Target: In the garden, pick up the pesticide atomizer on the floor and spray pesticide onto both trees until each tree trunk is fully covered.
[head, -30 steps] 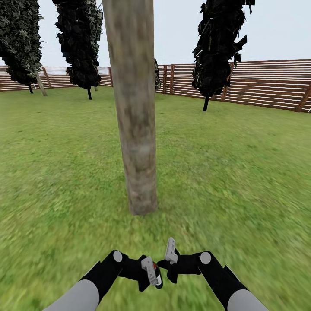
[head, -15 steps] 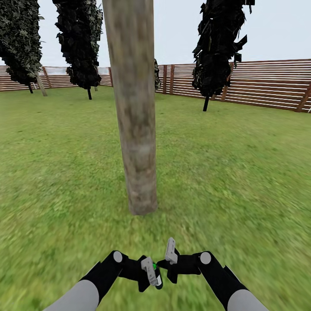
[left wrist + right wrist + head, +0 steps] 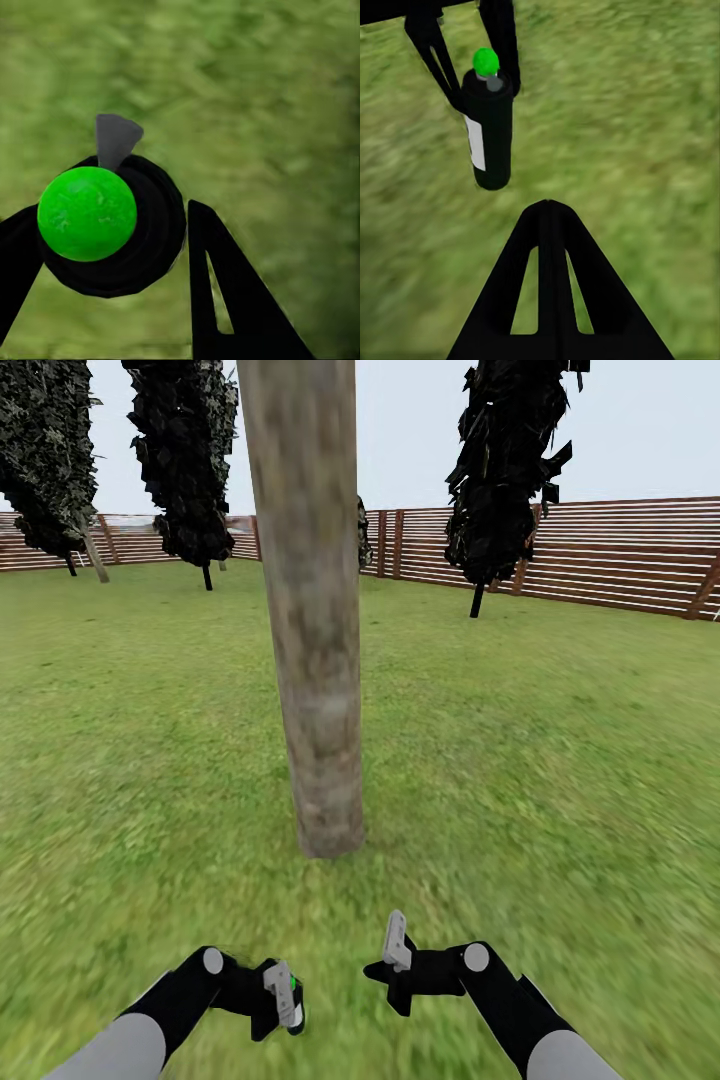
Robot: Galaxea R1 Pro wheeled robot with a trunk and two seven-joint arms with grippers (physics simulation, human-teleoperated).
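Note:
A thick mottled grey-brown tree trunk (image 3: 315,660) rises from the grass straight ahead of me. A second bare trunk (image 3: 96,557) stands far back at the left, by the fence. My left gripper (image 3: 284,1000) is low at the left, shut on the pesticide atomizer (image 3: 298,1010), a black bottle (image 3: 487,127) with a white label. The bottle's green cap (image 3: 88,214) and grey nozzle (image 3: 116,139) sit between the black fingers (image 3: 225,300). My right gripper (image 3: 396,950) hangs beside it, shut with nothing held, its fingers (image 3: 547,300) pressed together.
Dark column-shaped trees (image 3: 190,460) (image 3: 505,470) (image 3: 45,460) stand further back. A brown slatted fence (image 3: 600,550) closes off the lawn behind them. Grass (image 3: 560,760) spreads wide on both sides of the near trunk.
My left arm has swung to the left with the atomizer, away from the right gripper. The right arm and the view have stayed still.

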